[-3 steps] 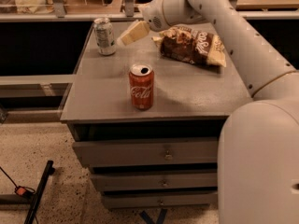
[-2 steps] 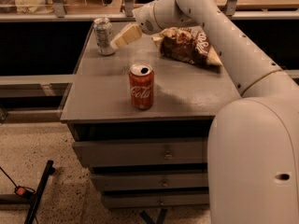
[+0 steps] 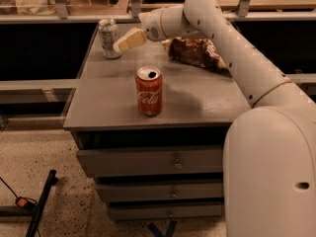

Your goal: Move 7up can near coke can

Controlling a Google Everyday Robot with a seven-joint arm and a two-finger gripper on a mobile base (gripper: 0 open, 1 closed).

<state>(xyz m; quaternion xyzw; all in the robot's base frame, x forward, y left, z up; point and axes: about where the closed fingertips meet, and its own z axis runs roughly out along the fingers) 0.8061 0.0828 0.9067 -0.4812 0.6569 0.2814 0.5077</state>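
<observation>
The 7up can [image 3: 108, 38], silvery-white with a silver top, stands upright at the far left corner of the grey cabinet top [image 3: 202, 100]. The coke can [image 3: 149, 92], red with white script, stands upright near the front edge, well apart from the 7up can. My gripper [image 3: 124, 42] reaches in from the right, low over the top. Its tip lies just to the right of the 7up can, very close to its side. It holds nothing that I can see.
A brown crumpled snack bag [image 3: 195, 52] lies at the far right of the top, under my arm. The cabinet has drawers [image 3: 173, 162] below. A railing and glass run behind it. A black stand leg [image 3: 42, 201] lies on the speckled floor at left.
My gripper has moved left and slightly down, closing in on the 7up can's right side. Both cans and the bag have stayed where they were.
</observation>
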